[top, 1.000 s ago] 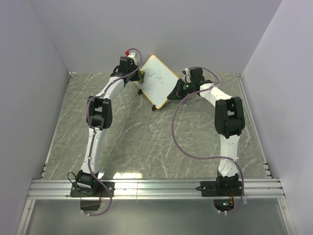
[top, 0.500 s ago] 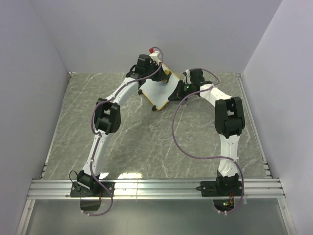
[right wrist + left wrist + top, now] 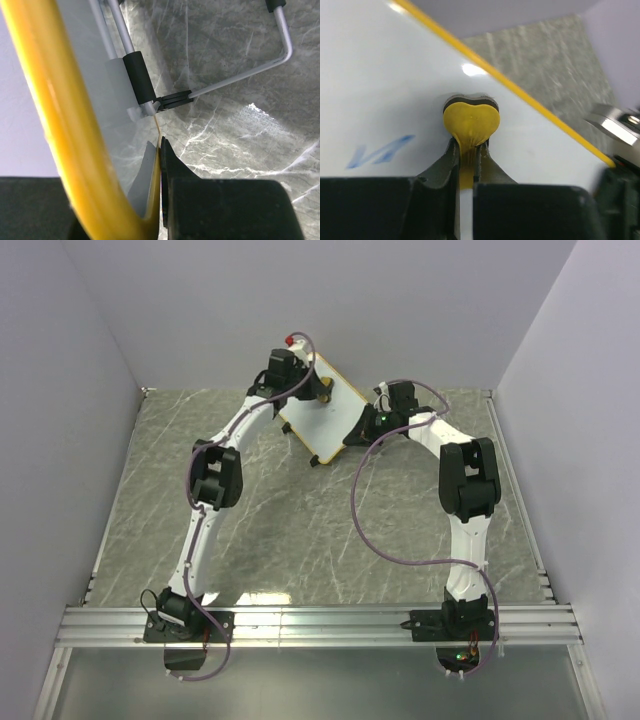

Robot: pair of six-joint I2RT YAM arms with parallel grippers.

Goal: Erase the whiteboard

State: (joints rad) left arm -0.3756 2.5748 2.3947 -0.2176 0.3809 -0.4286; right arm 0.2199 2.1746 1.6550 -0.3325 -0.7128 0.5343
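Left gripper (image 3: pixel 468 150), shifted back leftward along the upper part of the whiteboard (image 3: pixel 330 412), pinches 1 yellow heart-shaped eraser (image 3: pixel 471 117) pressed against the white face, near 1 blue mark (image 3: pixel 380 151). Whiteboard: tilted, at the far middle of the grey-green marbled tabletop (image 3: pixel 300 520), close to the pale back wall (image 3: pixel 350 300), with its yellow frame clamped between the fingers of the right gripper (image 3: pixel 159 150). Enclosure: 2 plain side walls; 1 aluminium rail (image 3: pixel 320 625) along the near edge.
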